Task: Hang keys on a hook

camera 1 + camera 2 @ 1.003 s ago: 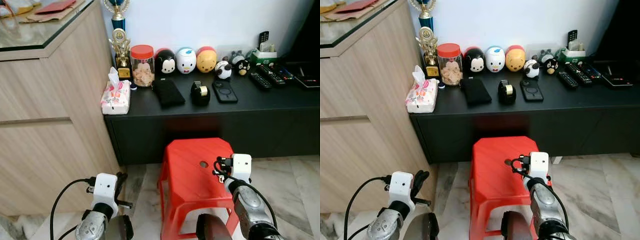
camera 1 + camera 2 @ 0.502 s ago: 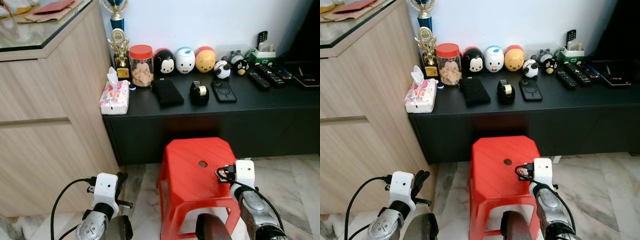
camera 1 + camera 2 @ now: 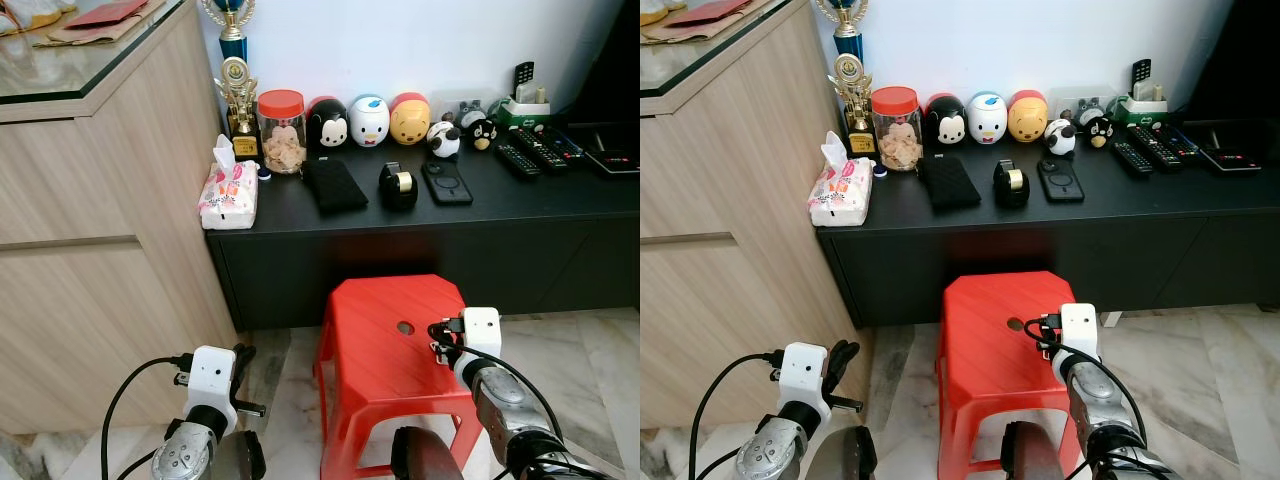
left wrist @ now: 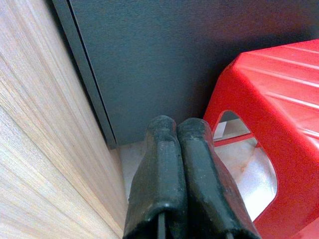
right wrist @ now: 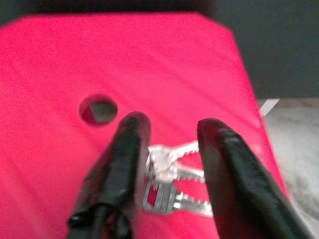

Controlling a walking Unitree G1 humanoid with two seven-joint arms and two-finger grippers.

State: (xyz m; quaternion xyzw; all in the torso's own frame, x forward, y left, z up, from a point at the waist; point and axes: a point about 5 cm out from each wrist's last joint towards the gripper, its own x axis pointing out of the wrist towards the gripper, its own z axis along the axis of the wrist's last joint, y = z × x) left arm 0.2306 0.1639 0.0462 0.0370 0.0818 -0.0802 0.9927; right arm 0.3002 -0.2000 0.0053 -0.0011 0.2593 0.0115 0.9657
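Silver keys (image 5: 172,181) flat on red stool (image 5: 75,64).

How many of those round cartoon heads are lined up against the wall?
3, side by side at the back of the black shelf: a black one beside the jar, a white one in the middle, a yellow one.

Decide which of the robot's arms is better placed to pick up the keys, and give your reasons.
Right. The right gripper hangs open over the red stool with the keys lying between its fingers. The left gripper is shut, low beside the wooden cabinet.
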